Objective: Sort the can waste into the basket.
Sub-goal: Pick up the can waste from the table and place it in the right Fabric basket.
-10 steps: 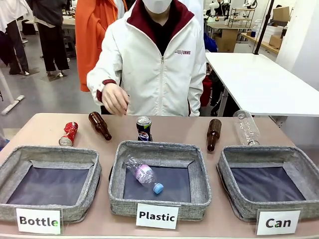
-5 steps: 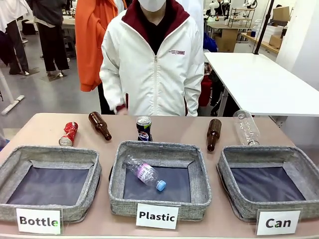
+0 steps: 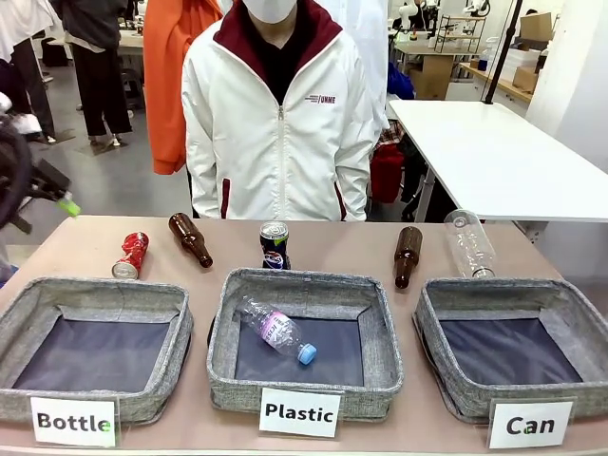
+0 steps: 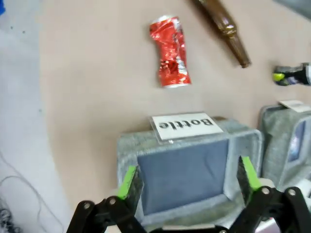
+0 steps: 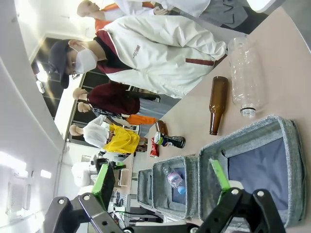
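Observation:
The crushed red can [image 3: 131,255] lies at the table's far left, behind the "Bottle" basket. Behind the "Plastic" basket the dark Pepsi can [image 3: 275,245] stands upright. The grey "Can" basket [image 3: 494,289] sits at the right with nothing in it. My left gripper [image 3: 52,190] hangs at the far left edge, above the table. In the left wrist view this gripper [image 4: 188,177] is open over the "Bottle" basket, with the red can [image 4: 170,51] beyond it. My right gripper [image 5: 162,179] is open off to the right of the Can basket [image 5: 293,170], far from the Pepsi can [image 5: 172,141].
Two brown glass bottles [image 3: 190,238] [image 3: 407,256] and a clear plastic bottle [image 3: 468,243] lie along the far side. Another plastic bottle [image 3: 275,331] lies in the "Plastic" basket [image 3: 304,281]. A person in a white jacket [image 3: 280,123] stands at the far edge.
The person has pulled the hand back from the table and stands upright. My left gripper has come into the front view at the far left.

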{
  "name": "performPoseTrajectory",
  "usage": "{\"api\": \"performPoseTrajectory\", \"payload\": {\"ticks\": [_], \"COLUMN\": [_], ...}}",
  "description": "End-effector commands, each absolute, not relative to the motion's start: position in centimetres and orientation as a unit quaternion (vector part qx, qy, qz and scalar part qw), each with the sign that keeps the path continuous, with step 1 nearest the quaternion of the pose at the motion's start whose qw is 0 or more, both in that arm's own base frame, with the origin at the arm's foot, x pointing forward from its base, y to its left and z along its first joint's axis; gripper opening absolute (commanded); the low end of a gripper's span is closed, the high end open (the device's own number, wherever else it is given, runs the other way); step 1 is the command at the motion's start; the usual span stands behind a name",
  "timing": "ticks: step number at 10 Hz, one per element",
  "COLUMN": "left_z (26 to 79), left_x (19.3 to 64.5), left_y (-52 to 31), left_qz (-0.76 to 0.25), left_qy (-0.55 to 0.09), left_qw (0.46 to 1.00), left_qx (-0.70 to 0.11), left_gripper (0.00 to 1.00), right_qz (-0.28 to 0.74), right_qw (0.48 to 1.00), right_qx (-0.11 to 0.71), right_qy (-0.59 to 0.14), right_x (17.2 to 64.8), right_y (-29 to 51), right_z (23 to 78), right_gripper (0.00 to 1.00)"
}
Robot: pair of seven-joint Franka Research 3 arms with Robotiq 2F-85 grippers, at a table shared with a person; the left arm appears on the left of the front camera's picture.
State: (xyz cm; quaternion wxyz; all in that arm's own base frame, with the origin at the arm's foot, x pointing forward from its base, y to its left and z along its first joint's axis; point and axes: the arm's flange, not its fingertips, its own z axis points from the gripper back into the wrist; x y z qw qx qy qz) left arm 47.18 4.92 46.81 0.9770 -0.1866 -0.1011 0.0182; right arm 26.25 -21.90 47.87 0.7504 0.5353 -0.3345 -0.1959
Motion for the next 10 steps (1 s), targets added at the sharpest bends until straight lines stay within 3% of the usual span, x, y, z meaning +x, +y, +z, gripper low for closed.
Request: {"api": "performPoseTrajectory", "payload": {"ticks": [1,8,10], "left_z": [44.3,34.7,33.2], "left_x": [51.1,59.1,59.6], "left_y": [4.6,-1.7,-2.9], "left_qz": [0.019,-0.052,-0.063], "left_qy": [-0.108,-0.17,-0.143], "left_qw": [0.984,0.981,0.985], "left_qx": [-0.138,-0.078,-0.07], "left_gripper": [1.0,1.0,1.0], "right_qz": [-0.186,-0.186,-0.186], "right_qw": [0.745,0.745,0.745], "right_qx": [0.537,0.537,0.537], "right_qy": [-0.349,-0.349,-0.349], "right_x": [26.5,26.5,26.5], "right_y": [-22.1,-22.1,-22.1], "right_z": [47.9,47.9,47.9], "right_gripper": [1.0,1.0,1.0]}}
